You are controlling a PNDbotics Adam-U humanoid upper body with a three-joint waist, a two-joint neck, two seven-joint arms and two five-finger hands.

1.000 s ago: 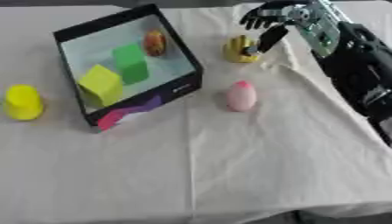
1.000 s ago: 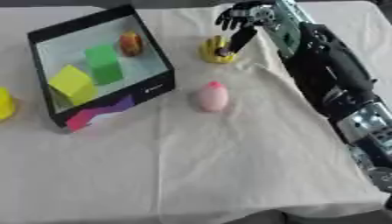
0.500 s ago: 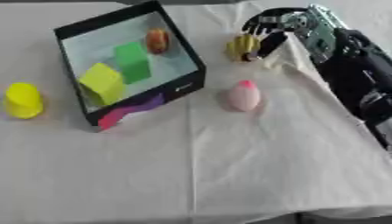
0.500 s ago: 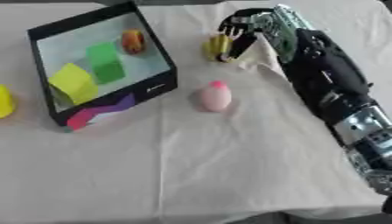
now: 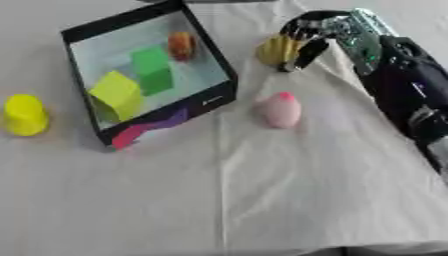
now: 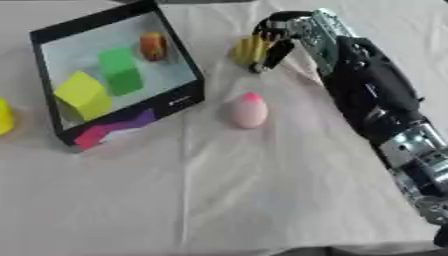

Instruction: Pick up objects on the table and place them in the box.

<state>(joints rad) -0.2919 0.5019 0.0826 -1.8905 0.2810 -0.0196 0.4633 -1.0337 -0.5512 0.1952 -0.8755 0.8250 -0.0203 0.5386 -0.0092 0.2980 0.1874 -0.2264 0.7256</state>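
Change since a second ago: your right hand point(image 5: 308, 36) has come down over the yellow ridged object point(image 5: 275, 50); its fingers now curl round it.
Location: object sits on the white cloth point(image 5: 262, 180), right of the black box point(image 5: 214, 97), beyond the pink egg shape point(image 5: 280, 110).
Advice: confirm thumb and fingers oppose before lifting; lift straight up, then cross leftward over the box's wall.
Orientation: ridges appear upright; long axis unclear.
Left hand: not visible.

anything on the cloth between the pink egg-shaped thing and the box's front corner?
Nothing. Between the pink egg-shaped object and the box there is only bare white cloth, as the left eye view shows. The robot hand is further back, at the yellow object.
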